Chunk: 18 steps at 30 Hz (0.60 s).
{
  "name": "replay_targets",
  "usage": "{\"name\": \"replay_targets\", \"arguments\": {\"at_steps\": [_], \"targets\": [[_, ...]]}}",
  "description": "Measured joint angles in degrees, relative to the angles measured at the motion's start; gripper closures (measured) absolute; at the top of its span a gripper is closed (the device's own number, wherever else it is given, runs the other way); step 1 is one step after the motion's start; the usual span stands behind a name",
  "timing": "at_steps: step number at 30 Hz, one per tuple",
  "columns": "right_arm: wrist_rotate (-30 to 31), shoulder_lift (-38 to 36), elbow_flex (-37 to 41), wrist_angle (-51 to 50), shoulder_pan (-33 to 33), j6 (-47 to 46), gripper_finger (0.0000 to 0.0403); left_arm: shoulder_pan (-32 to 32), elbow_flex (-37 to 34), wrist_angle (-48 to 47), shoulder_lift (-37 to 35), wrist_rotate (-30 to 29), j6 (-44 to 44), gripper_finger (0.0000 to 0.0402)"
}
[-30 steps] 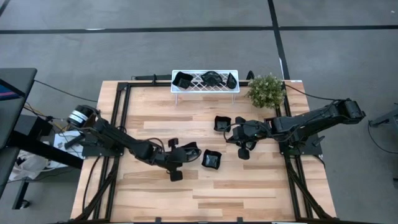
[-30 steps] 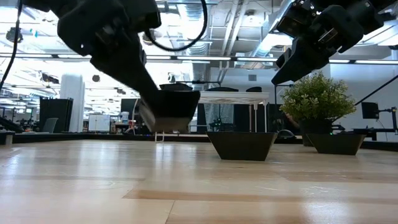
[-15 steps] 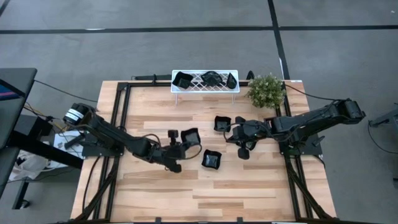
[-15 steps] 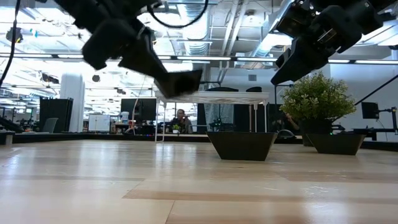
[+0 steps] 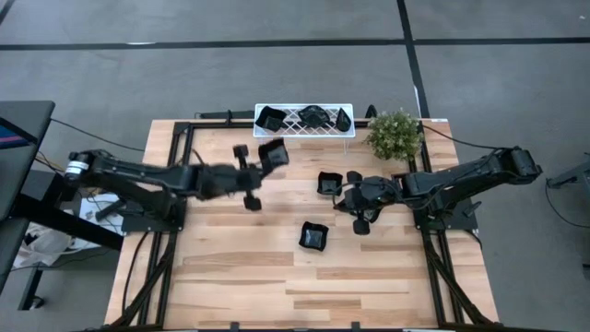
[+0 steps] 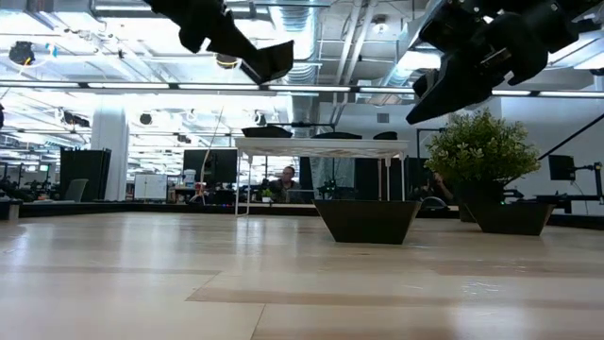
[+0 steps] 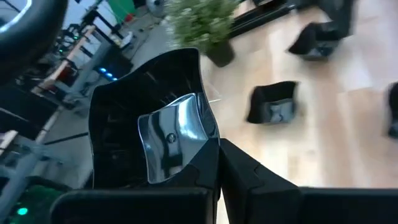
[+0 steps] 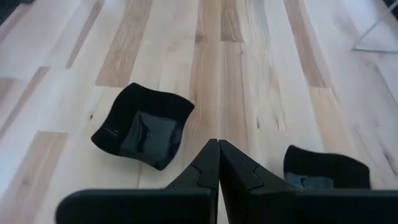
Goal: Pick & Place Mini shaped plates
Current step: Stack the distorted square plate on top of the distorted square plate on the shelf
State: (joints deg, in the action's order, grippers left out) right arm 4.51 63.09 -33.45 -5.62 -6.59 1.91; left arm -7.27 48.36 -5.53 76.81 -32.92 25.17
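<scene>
The counter (image 5: pixel 277 277) is pale wood in long planks with visible grain, framed by dark metal rails. The left gripper (image 5: pixel 261 166) hangs in the air above the far half of the counter, just short of the white lattice rack (image 5: pixel 304 133), its fingers clamped on the rim of a glossy black plate (image 5: pixel 273 154) — a small squarish dish with upturned, wavy edges. In the left wrist view that held plate (image 7: pixel 149 124) stands on edge just ahead of the fingers, its hollow facing the camera and a mirror-bright patch shining on its inner floor. In the low view it (image 6: pixel 269 59) is tilted and well clear of the wood, higher than the rack's top. 3 more black plates already sit in the rack, which stands on thin white legs beside a green potted plant (image 5: pixel 395 133). The right gripper (image 5: pixel 355 205) hovers over the counter's right-middle with its fingers pressed together and holding nothing. 3 dishes lie flat on the wood near it: a square plate with flared sides (image 5: pixel 313 236), toward the front, another squarish one (image 5: pixel 329 183) just beside the gripper, and a third partly hidden under it — all with their hollows up. I cannot tell a long axis on any of these near-square dishes.
</scene>
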Motion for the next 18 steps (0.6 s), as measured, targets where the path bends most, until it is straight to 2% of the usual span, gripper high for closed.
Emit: {"name": "replay_targets", "arguments": {"at_steps": [5, 13, 18], "targets": [[0.0, 0.0, 0.0, 1.2, 0.0, 1.2, 0.0403, 8.3, 0.0, 0.0, -1.6, 8.3, 7.2, 0.0392], [0.0, 0.0, 0.0, 1.5, 0.0, 1.7, 0.0403, 19.6, 0.0, 0.4, -1.6, 11.4, 22.3, 0.0392], [0.0, 0.0, 0.0, 1.5, 0.0, 1.7, 0.0403, 27.6, 0.0, 0.6, -1.6, 20.3, 27.1, 0.0392]]}}
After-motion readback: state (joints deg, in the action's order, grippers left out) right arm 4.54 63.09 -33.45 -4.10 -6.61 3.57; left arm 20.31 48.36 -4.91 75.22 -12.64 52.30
